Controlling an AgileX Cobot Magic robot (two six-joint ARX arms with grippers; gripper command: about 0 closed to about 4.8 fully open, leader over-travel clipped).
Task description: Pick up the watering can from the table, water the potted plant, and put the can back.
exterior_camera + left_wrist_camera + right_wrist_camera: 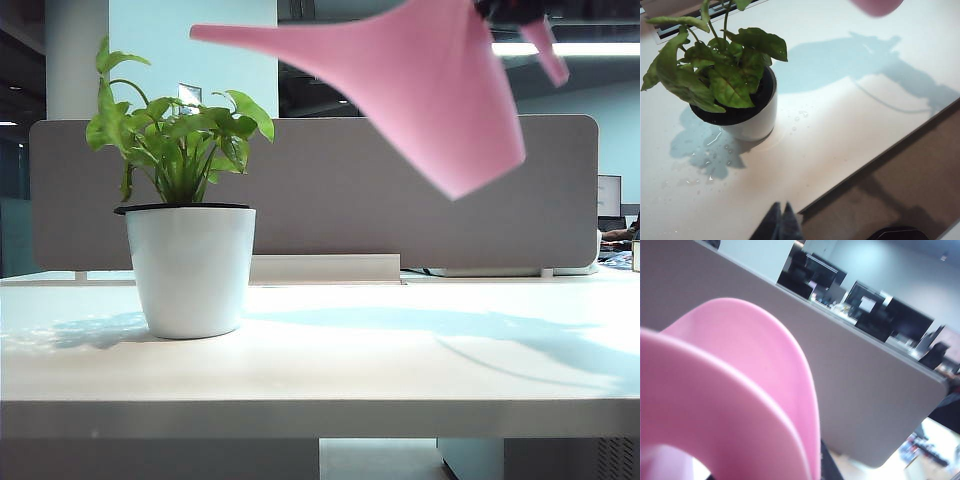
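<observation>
The smooth pink plastic watering can (pixel 440 90) hangs in the air at the upper right of the exterior view, well above the table, tilted so that its long slender spout reaches toward the upper left of the frame, its tip above the plant's leaves. Its arched handle runs out at the top edge, where a dark bit of the right gripper (pixel 510 8) meets it; the right wrist view is filled with the can's pink curves (pixel 740 390) close up, so the gripper appears clamped on the handle, though its fingers are barely visible. Below and to the left, the small leafy green potted plant (pixel 185 235) in its glossy white tapered pot with a thin black rim stands upright on the wide white table (pixel 400 350), where the can's shadow falls to the right of the pot. In the left wrist view, water drops lie on the table (pixel 840 125) around the pot (pixel 747 120). The left gripper (pixel 780 222) shows at the bottom edge, near the table's front edge, its dark fingertips together and holding nothing.
</observation>
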